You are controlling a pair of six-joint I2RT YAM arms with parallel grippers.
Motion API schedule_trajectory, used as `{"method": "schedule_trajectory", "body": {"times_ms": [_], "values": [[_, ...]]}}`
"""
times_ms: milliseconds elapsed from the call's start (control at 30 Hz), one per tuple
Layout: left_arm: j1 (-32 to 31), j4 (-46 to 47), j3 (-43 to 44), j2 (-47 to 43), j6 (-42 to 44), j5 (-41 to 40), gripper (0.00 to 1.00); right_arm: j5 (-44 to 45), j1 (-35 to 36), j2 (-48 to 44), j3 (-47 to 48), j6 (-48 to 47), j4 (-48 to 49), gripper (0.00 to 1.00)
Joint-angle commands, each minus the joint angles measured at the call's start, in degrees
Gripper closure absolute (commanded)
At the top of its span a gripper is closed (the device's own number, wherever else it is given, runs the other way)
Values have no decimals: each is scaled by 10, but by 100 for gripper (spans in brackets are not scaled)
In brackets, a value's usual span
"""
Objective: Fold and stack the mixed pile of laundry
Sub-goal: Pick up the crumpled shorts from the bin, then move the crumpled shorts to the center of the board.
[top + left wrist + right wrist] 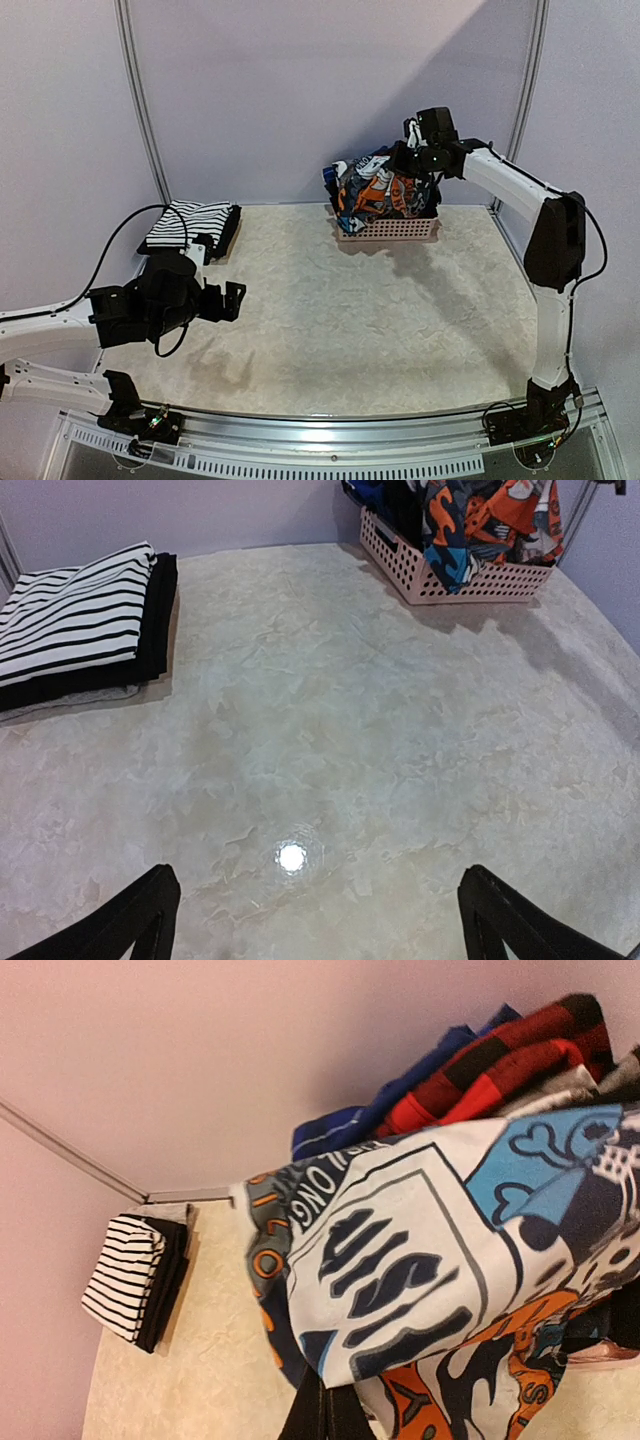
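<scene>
The mixed laundry pile (pixel 372 190) fills a pink latticed basket (pixel 392 231) at the back of the table. On top lies a blue-orange-white-black graphic print garment (pixel 420 1260), with blue and red plaid pieces (pixel 470 1070) behind it. My right gripper (pixel 408 163) hangs over the pile's right side. In the right wrist view its fingers (pixel 328 1408) are shut, pinching the print garment's lower edge. A folded stack (pixel 190 225), white with black stripes on top and black beneath, sits at the back left. My left gripper (pixel 315 920) stands wide open over bare table, holding nothing.
The left arm (pixel 150 300) lies low along the table's left front. Walls close the back and both sides. The basket (pixel 470 580) stands at the back, a little right of centre, and the folded stack (pixel 80 630) is by the left wall.
</scene>
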Motion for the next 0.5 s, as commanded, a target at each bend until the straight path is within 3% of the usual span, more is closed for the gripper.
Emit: {"method": "schedule_trajectory", "body": {"times_ms": [0, 467], "values": [[-11, 9, -10, 0, 0, -4, 1, 10, 22, -60, 12, -28, -11, 100], [-12, 15, -10, 3, 2, 0, 1, 46, 103, -151, 58, -74, -37, 100]]}}
